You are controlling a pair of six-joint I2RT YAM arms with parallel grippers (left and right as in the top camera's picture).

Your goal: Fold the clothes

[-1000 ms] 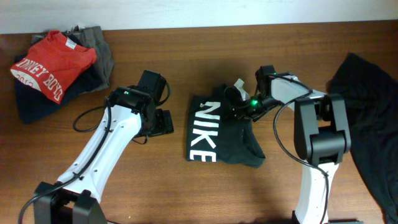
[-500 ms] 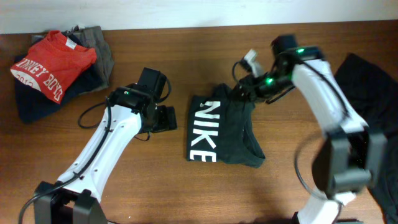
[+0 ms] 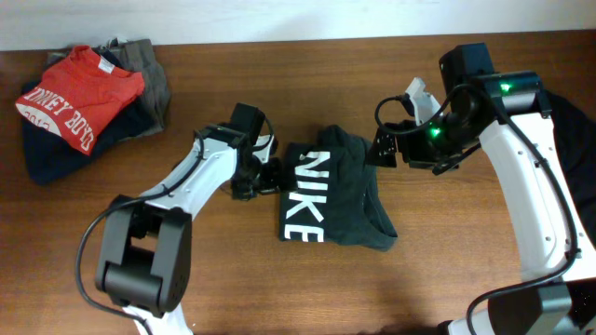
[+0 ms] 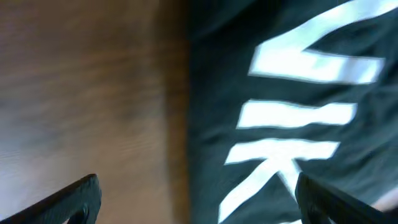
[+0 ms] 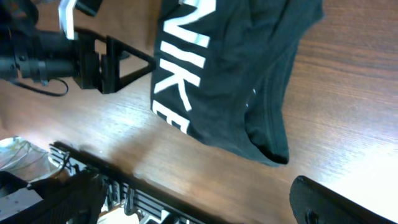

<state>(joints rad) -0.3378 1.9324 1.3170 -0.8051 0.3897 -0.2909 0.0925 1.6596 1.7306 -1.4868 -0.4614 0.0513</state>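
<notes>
Black NIKE shirt is lying folded up in the middle of the table, white letters on its left side, and the fold looks a bit lumpy along the right edge.

Left gripper is down low right at the shirt's left edge, by the top of the lettering. In its wrist view the jaws are spread wide, with bare wood on one side and the letters on the other, so they straddle the edge. That view is pretty blurry though, so I can't tell if a finger is actually touching fabric.

Right gripper is near the shirt's upper right corner, and from its own camera it looks well clear of the cloth. Jaws wide, nothing in them.

There's a pile in the far left corner with a red tee on top. Another dark garment is spread out at the right edge.
</notes>
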